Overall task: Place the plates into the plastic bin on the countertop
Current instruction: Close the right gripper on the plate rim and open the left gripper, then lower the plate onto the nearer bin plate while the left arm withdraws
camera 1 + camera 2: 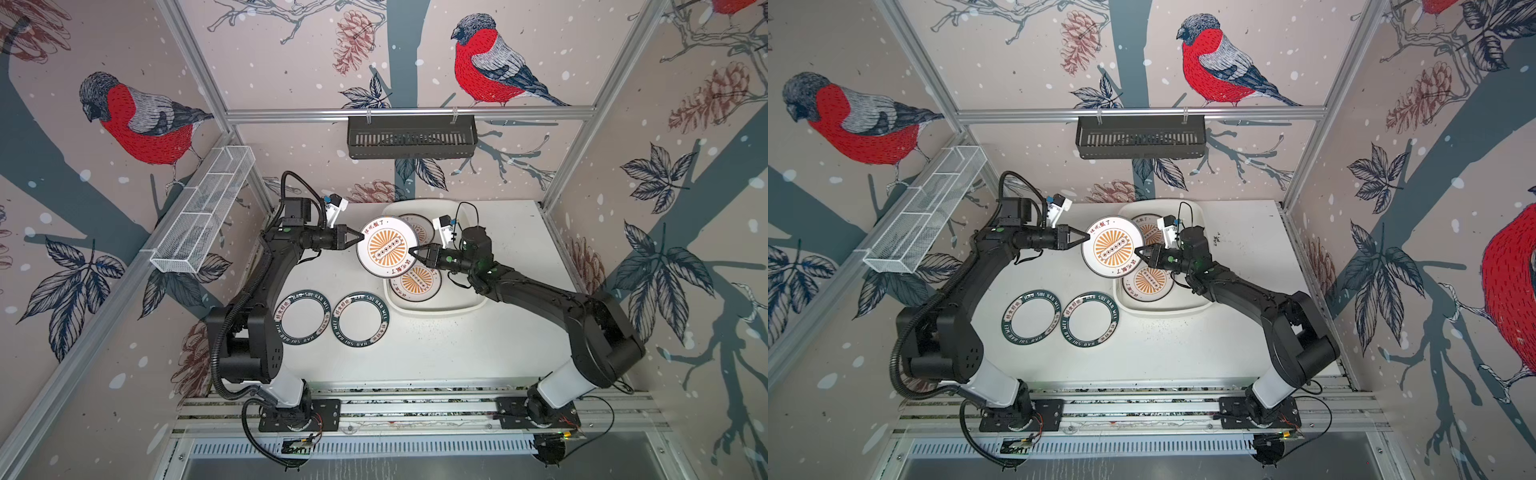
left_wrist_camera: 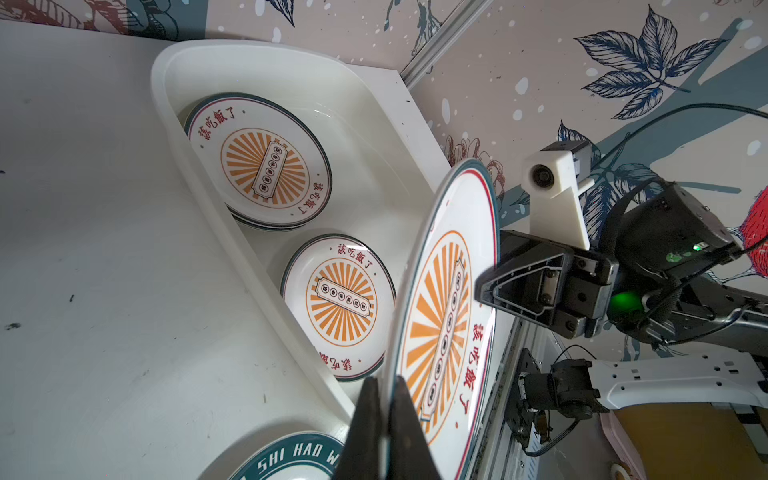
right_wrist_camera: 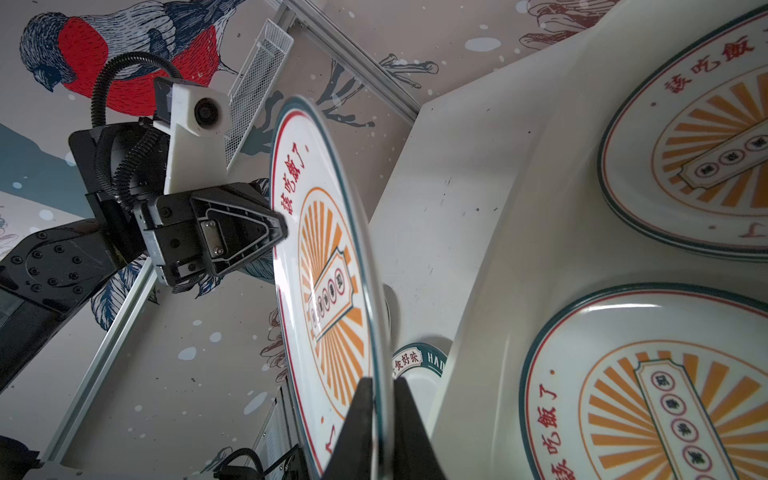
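Bird-print walls enclose the white countertop point(image 1: 415, 353); one sunburst plate point(image 1: 386, 247) hangs between both grippers at the plastic bin point(image 1: 440, 311).
Bin location: far side of the countertop, just right of the middle. The left gripper point(image 1: 362, 237) and right gripper point(image 1: 410, 250) are each clamped tight on opposite points of the plate rim; the wrist views show fingers point(image 2: 405, 424) point(image 3: 357, 424) pinching the edge. The plate sits above the bin's left rim, printed face up and roughly level. Being round, it has no long axis, but its central label bar runs from near left to far right. Beneath it, a near plate point(image 1: 415, 284) and a far plate point(image 1: 424, 230) lie flat in the bin. Two green-rimmed plates point(image 1: 302, 318) point(image 1: 361, 318) lie side by side toward the countertop's left edge. A black slotted basket point(image 1: 411, 137) hangs on the back rail and a wire-mesh basket point(image 1: 203, 208) on the left wall, both well apart from the grippers.
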Available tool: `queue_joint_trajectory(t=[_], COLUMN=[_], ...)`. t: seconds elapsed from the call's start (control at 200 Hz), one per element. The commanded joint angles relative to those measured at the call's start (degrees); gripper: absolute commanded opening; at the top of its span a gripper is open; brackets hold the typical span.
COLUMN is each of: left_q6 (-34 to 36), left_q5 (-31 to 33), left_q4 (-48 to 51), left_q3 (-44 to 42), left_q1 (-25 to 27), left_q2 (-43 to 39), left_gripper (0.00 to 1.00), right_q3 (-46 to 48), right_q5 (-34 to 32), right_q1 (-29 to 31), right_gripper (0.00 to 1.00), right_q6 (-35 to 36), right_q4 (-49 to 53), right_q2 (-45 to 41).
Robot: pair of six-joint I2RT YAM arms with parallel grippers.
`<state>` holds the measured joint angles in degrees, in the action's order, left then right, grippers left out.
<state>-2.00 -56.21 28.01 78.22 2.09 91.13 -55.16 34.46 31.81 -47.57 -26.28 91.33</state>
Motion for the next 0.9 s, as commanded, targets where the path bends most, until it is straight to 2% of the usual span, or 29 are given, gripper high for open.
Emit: queue_joint_trajectory(t=[0.0,0.11,0.19,0.28,0.435,0.545,0.695,0.896], left_q6=[0.0,-0.1,-0.1,-0.1,-0.2,-0.1,1.4,6.1], left_q5=[-2.6,-2.4,-2.4,-2.4,-2.3,-2.2,1.7,7.9], left_q4=[-0.4,-1.1,-1.2,-1.3,-1.5,-1.4,0.4,3.4], left_q3=[-0.3,-1.1,-1.4,-1.4,-1.5,-1.3,0.4,2.3], left_q1=[0.2,0.3,0.3,0.4,0.4,0.3,0.3,0.4], left_q2=[-0.6,-0.7,-0.7,-0.7,-0.7,-0.7,-1.4,-3.8], left_gripper=[0.00,0.00,0.04,0.12,0.33,0.43,0.54,0.59], right_q3=[0.4,0.8,1.1,1.3,1.5,1.4,1.5,1.4], right_q5=[1.0,1.3,1.4,1.4,1.6,2.1,2.6,4.5], right_q1=[-0.1,-0.1,-0.3,-0.5,-1.1,-1.5,-3.5,-8.8], right_gripper=[0.06,0.04,0.04,0.04,0.03,0.03,0.03,0.03], right_q6=[-0.2,-0.9,-1.4,-1.6,-2.0,-2.0,-0.4,4.1], right_q4=[-3.8,-4.8,-5.5,-5.8,-6.2,-6.1,-3.4,4.4], right_q2=[-0.7,-0.7,-0.7,-0.7,-0.9,-0.8,-1.5,-3.7])
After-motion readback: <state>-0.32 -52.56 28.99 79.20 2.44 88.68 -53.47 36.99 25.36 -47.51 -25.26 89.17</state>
